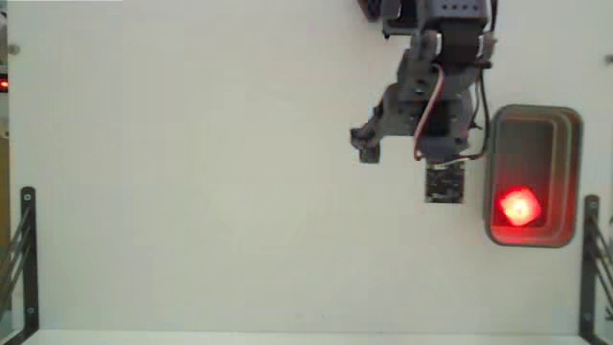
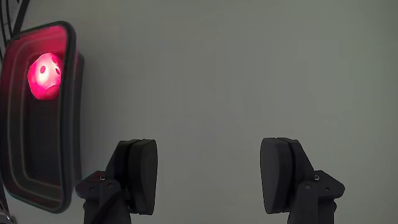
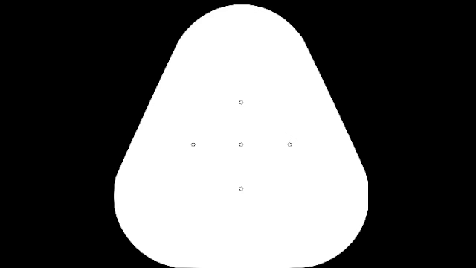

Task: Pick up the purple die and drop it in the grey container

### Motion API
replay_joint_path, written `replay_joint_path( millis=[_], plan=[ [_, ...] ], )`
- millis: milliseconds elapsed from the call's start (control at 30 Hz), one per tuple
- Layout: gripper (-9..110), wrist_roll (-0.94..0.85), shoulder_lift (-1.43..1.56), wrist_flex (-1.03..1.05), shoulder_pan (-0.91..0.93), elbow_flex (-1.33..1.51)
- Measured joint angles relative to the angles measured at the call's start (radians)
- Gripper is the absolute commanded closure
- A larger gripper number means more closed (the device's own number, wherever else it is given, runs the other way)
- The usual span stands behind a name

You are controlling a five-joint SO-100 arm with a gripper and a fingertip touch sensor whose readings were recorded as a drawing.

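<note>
The purple die (image 1: 518, 207) lies inside the grey container (image 1: 576, 172) at the right of the fixed view, near the container's lower end, glowing pink-red. The wrist view shows the die (image 2: 45, 76) in the far end of the container (image 2: 37, 143) at the left edge. My gripper (image 1: 404, 151) hangs over the bare white table, left of the container and apart from it. In the wrist view the gripper (image 2: 211, 177) is open: its dark fingers (image 2: 140, 174) stand wide apart with only table between them.
A small black square circuit board (image 1: 445, 182) sits on the arm, just left of the container. Black metal brackets stand at the left (image 1: 27, 259) and right (image 1: 589, 259) table edges. A red light (image 1: 3, 84) shows at the far left.
</note>
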Motion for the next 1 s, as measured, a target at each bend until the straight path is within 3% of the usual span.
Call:
replay_joint_path(
  millis=[1000],
  plan=[
    [-9,-0.002,0.034,0.0,0.008,0.018]
  ],
)
